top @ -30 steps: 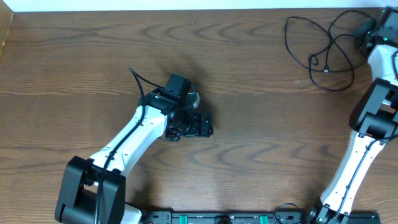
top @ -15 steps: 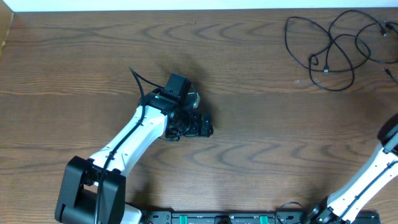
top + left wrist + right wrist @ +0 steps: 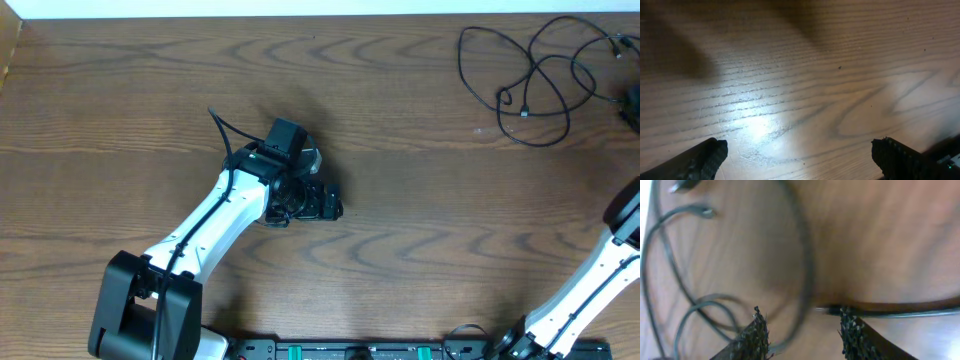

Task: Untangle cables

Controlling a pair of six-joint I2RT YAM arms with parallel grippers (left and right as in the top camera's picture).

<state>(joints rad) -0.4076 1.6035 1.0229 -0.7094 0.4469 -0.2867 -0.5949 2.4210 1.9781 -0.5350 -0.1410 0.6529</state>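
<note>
Cables (image 3: 541,67): black cords lie in loose, overlapping loops at 1 o'clock on the wooden tabletop (image 3: 430,220), with two small plug ends at the tangle's upper right.
Right fingers (image 3: 754,337): released and standing apart close over the cables. The right wrist view shows one dark cord curving under the gap, pinched by neither finger.
Left fingers (image 3: 702,160): spread wide, grasping nothing, over bare wood near the tabletop's centre, well apart from the cables.
Left arm (image 3: 215,220): reaches in from 7 o'clock.
Right arm (image 3: 590,280): rises along the 4 o'clock edge, mostly out of the overhead view.
</note>
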